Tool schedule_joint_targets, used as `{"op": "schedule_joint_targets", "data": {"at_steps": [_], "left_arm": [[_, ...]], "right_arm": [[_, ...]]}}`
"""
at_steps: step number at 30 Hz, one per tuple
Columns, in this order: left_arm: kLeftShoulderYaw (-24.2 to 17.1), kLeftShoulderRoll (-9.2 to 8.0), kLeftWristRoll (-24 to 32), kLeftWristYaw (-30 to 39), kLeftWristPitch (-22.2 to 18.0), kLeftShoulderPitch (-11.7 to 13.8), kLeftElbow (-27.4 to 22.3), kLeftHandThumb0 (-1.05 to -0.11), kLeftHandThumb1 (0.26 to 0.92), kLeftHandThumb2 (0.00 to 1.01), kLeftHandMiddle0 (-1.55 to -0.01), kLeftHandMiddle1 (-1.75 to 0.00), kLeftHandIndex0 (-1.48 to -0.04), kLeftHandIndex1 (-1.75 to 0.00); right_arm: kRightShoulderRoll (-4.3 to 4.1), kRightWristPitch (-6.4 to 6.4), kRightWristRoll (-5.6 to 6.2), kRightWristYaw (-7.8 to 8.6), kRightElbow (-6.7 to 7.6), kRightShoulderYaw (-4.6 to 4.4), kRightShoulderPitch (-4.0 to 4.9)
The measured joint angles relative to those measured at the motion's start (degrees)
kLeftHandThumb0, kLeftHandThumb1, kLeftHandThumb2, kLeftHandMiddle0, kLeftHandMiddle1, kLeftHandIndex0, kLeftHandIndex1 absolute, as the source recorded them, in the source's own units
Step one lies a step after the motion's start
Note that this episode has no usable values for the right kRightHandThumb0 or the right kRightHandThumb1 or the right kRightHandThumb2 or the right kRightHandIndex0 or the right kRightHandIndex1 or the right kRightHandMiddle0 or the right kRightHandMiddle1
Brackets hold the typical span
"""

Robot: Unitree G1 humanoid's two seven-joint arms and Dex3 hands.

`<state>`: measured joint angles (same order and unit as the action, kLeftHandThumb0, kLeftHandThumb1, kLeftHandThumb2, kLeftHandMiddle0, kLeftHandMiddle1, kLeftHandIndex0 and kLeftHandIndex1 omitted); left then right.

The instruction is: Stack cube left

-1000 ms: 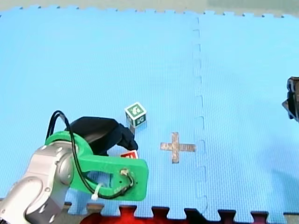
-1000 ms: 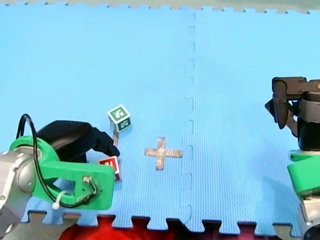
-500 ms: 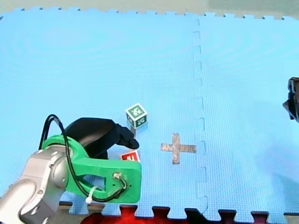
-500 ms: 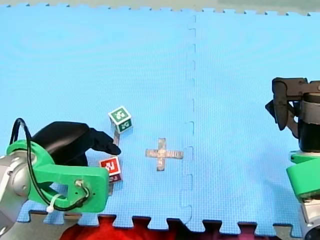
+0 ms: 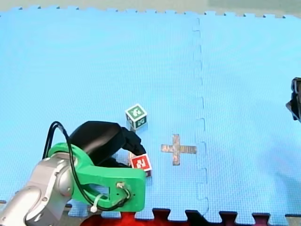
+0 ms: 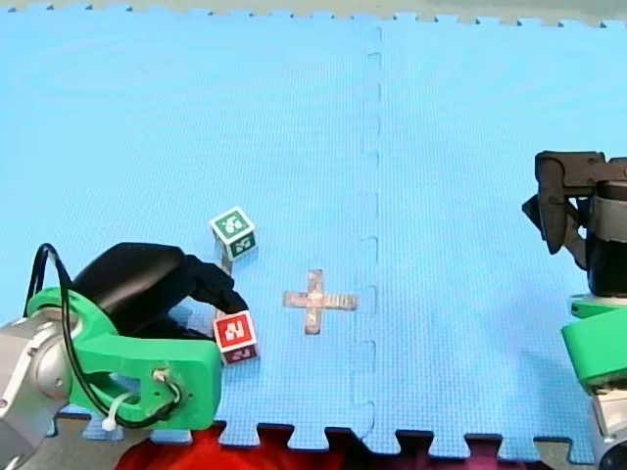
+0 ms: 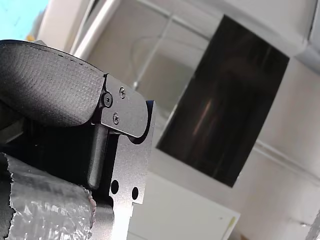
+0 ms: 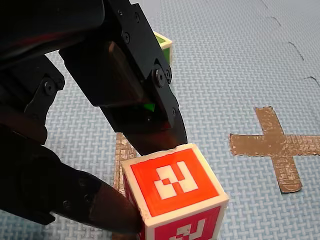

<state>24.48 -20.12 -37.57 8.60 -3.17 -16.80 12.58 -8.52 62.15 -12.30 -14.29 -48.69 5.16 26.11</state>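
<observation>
Two cubes are in play at the blue foam mat (image 5: 94,56), and the nearer one is not yet in a grasp. Close to the mat's near edge, toward its left corner, the left hand (image 5: 101,141) is touching the red cube (image 5: 140,163). The second wrist view shows one finger (image 8: 145,115) pressed on the cube's far top edge and another (image 8: 105,207) against its near side. The cube sits at the fingertips, and I cannot tell whether its underside is clear of the mat.

Just beside it, toward the mat's centre seam, is a tape cross (image 5: 177,149), apart from both cubes. A little farther from the near edge stands the green cube (image 5: 136,116), square on the mat and untouched, near the left hand's fingertips but not in contact with them. At the mat's right edge, well apart from all this, the right hand (image 6: 568,211) holds nothing.

By my reading the pick-up is not yet done, and grasping the red cube is the step in hand. The next move calls for raising the red cube above the green one's top. It then has to travel the short way away from the near edge, be kept level so its faces line up, and be set down squarely before the fingers let go. If the cube tilts in the grasp, it could land on an edge and nudge the green cube aside.
</observation>
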Motion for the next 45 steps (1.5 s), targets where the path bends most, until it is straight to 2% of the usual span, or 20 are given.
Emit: {"op": "schedule_joint_targets", "data": {"at_steps": [8, 17, 22, 26, 32, 36, 39, 45], "left_arm": [[-0.52, -0.12, 0.98, -1.16, -3.22, -0.11, 1.86, -0.387, 0.784, 0.0, -0.86, -1.75, -1.3, -0.19], [-1.31, 0.1, 1.68, -3.39, -6.58, -0.9, 4.29, -0.385, 0.789, 0.0, -0.87, -1.75, -1.35, -0.25], [-2.2, 0.85, 2.21, -5.72, -7.88, -2.15, 5.12, -0.389, 0.786, 0.0, -0.87, -1.75, -1.32, -0.27], [-2.68, 1.33, 2.28, -5.74, -7.36, -3.61, 4.99, -0.393, 0.783, 0.0, -0.86, -1.75, -1.3, -0.27], [-2.8, 1.92, 1.51, -6.78, -6.51, -5.21, 4.68, -0.378, 0.78, 0.0, -0.86, -1.75, -1.3, -0.3], [-2.72, 2.33, 0.63, -7.9, -6.32, -5.5, 4.58, -0.375, 0.78, 0.0, -0.86, -1.75, -1.29, -0.32], [-2.68, 2.5, 0.06, -8.45, -6.18, -5.54, 4.49, -0.378, 0.781, 0.0, -0.88, -1.75, -1.22, -0.44], [-2.67, 2.72, -0.11, -8.76, -5.98, -5.54, 4.38, -0.381, 0.783, 0.0, -0.89, -1.75, -1.18, -0.5]], "right_arm": [[-0.01, 0.04, -0.36, -0.29, -0.28, -0.13, 0.47], [-0.02, 0.71, -0.26, -0.16, -1.53, -0.3, 1.07], [0.02, 1.0, 0.62, 0.54, -2.4, -0.42, 1.24], [0.2, 1.16, 0.9, 0.88, -2.88, -0.53, 1.3], [0.59, 1.27, 2.09, 2.02, -3.27, -0.68, 1.27], [0.88, 1.27, 2.91, 2.75, -3.21, -0.69, 1.08], [0.97, 1.27, 3.3, 3.13, -3.11, -0.68, 0.94], [1.28, 1.27, 3.42, 3.39, -2.97, -0.68, 0.69]]}}
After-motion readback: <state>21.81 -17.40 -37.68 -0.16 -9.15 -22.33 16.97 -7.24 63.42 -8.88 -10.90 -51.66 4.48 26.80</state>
